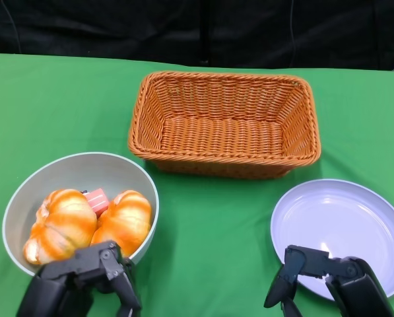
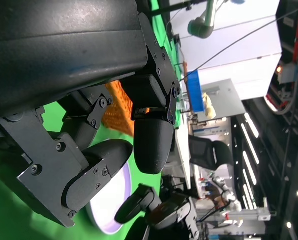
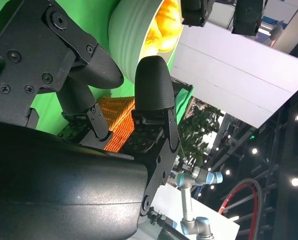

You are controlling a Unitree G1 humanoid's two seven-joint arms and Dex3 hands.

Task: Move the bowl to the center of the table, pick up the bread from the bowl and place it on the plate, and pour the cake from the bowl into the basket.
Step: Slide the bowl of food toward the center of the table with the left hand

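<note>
Left hand (image 1: pixel 84 281), fingers apart and holding nothing, at the near rim of the bowl (image 1: pixel 127 173); bowl, holding bread (image 1: pixel 65 224) and cake (image 1: pixel 96 200), sits left-front of the basket (image 1: pixel 224 123); plate (image 1: pixel 342 231) right-front; right hand (image 1: pixel 325 277), likewise apart and holding nothing, at the plate's near edge.

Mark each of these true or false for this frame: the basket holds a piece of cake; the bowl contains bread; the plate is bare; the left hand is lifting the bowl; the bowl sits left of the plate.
1. The basket holds a piece of cake: false. It is empty; the red cake lies in the bowl.
2. The bowl contains bread: true.
3. The plate is bare: true.
4. The left hand is lifting the bowl: false. It holds nothing, at the bowl's near rim.
5. The bowl sits left of the plate: true.
</note>
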